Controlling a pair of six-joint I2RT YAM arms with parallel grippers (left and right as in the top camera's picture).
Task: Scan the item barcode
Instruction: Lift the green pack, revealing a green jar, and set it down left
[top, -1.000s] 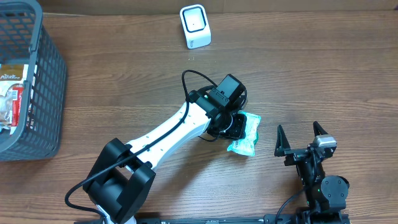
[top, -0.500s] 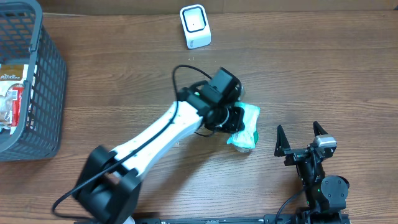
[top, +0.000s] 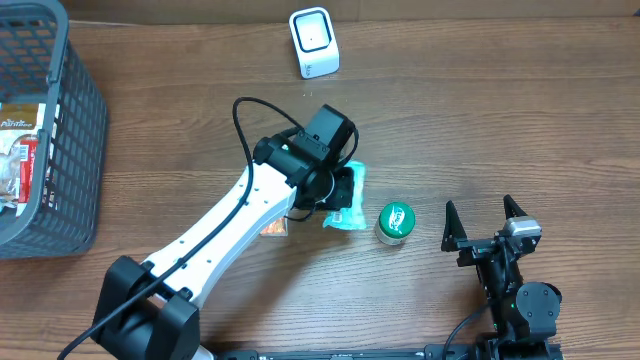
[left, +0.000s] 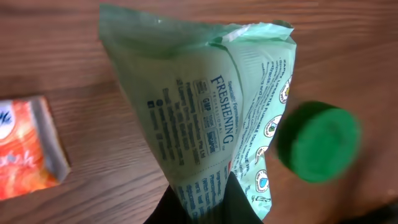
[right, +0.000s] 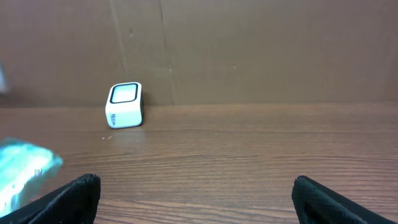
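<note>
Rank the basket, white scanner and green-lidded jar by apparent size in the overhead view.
1. the basket, by far the largest
2. the white scanner, about twice as big as the next
3. the green-lidded jar

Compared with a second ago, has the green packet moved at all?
Yes. The green packet, pinched in the left gripper, has moved left, now nearly in line below the white scanner, uncovering a green-lidded jar.

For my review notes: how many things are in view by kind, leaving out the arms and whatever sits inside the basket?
Packets: 2, a green packet and an orange packet
A green-lidded container: 1
White scanner: 1
Dark mesh basket: 1
Total: 5
</note>
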